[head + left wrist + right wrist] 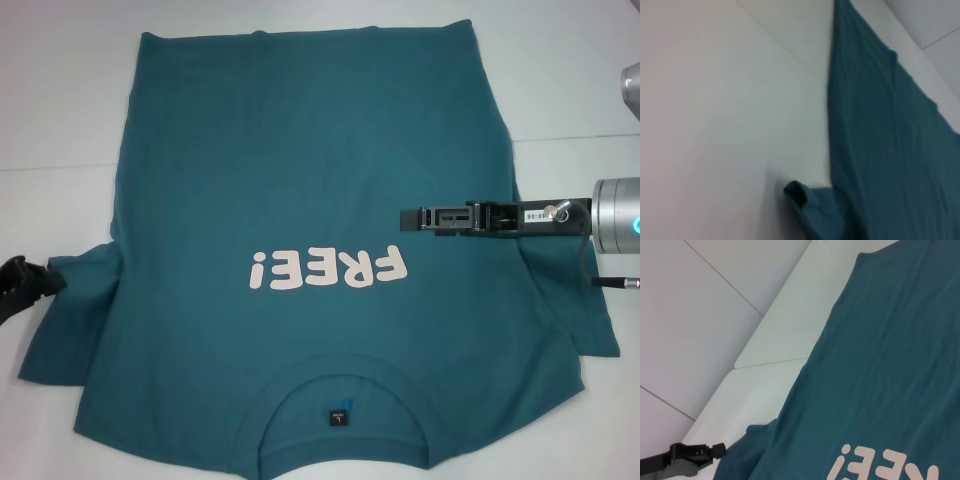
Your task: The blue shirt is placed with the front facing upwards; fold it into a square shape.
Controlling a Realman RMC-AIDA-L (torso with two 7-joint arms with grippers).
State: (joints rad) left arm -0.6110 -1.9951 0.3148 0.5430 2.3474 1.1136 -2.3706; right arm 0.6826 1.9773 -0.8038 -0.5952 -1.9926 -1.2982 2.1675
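Presently we log the blue shirt (300,200) spread print-up across the white worktop (60,100), our right pincer (412,217) at centre right, open and empty, our left pincer (45,277) at the left-edge sleeve, grip unreadable, presumably readying a fold.

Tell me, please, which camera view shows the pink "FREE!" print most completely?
The head view: the whole "FREE!" print is visible on the blue shirt. The right wrist view catches only part of its letters; the left wrist view shows none.
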